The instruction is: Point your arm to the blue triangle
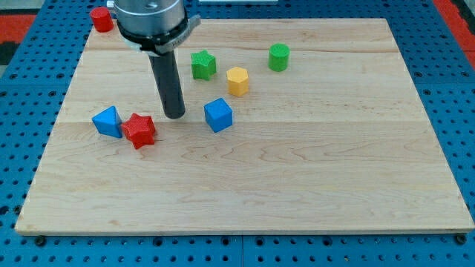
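The blue triangle (pixel 108 122) lies on the wooden board (pixel 297 185) at the view's left, touching a red star block (pixel 139 130) on its right. My tip (pixel 175 115) rests on the board right of the red star, about a block's width from it and well right of the blue triangle. A blue cube (pixel 218 115) sits just right of my tip.
A green star block (pixel 202 64), a yellow hexagonal block (pixel 237 81) and a green cylinder (pixel 279 57) lie toward the view's top. A red cylinder (pixel 102 19) stands at the top left corner, beside the arm's body (pixel 148 22).
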Controlling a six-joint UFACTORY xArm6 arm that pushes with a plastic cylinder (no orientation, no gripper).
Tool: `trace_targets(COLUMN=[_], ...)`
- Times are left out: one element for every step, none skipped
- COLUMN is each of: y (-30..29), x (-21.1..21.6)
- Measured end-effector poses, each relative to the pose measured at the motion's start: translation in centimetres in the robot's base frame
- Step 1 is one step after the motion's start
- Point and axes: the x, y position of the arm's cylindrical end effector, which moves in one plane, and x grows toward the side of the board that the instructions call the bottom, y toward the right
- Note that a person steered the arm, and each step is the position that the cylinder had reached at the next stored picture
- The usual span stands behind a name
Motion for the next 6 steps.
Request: trace_targets(y=[0.7, 3.2, 9.8, 8.1, 7.5, 9.6], x=[-3.9, -6.2, -6.2, -6.4, -10.0, -12.7])
